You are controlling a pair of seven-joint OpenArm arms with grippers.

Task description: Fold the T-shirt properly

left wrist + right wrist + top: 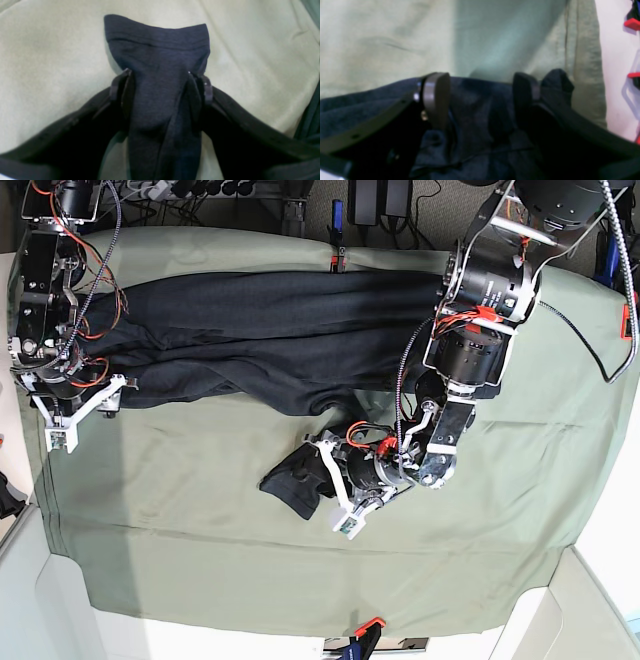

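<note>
A: Any brand or label you can read?

B: None legible. One T-shirt [270, 330], dark charcoal, lies stretched across the far half of the olive-green cloth sheet [200, 550], with one hemmed sleeve end trailing toward the middle.

A: And the arms?

B: Two. The left gripper [160, 75] pinches that sleeve end, cuff poking out past its fingertips. The right gripper [482, 85] has shirt fabric bunched between widely spread jaws; I cannot tell whether it grips.

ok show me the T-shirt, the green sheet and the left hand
T-shirt [270, 330], base view, main body.
Green sheet [200, 550], base view, bare front area.
Left hand [160, 82], left wrist view, between fingertips, on gripped sleeve.
</note>
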